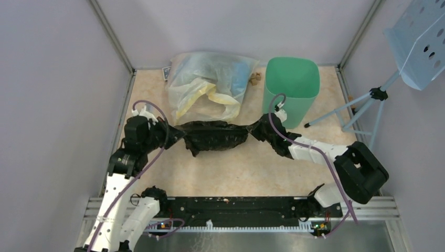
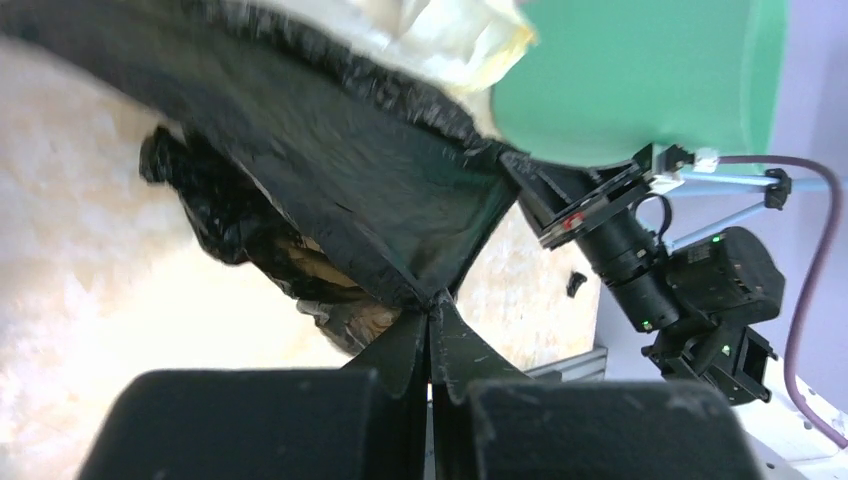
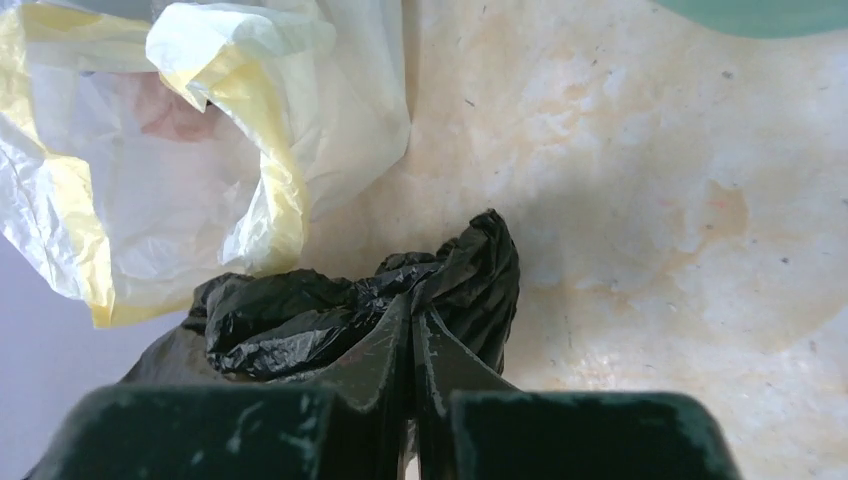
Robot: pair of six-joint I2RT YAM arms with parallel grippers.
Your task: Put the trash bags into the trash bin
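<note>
Top external view: black trash bag (image 1: 215,135) strung between both arms, outside the trash bin (image 1: 292,86).
From above, the mint-green bin stands upright at the back right of the beige speckled table (image 1: 236,173), its mouth showing only green inside. Left of it sits a clear bag (image 1: 210,86) with a yellow rim and blue contents. The black bag stretches across the table in front of both, its right end just beside the bin's foot. Pale walls (image 1: 52,105) enclose the table, and a pale blue perforated tray (image 1: 420,39) on a tripod (image 1: 375,105) stands at the right. Left wrist view: the left gripper (image 2: 432,310) has its jaws pinched together on one corner of the black film, which spreads taut toward the bin. Right wrist view: the right gripper (image 3: 412,312) is clamped tight on a crumpled bunch of the same bag, with the clear bag just behind.
</note>
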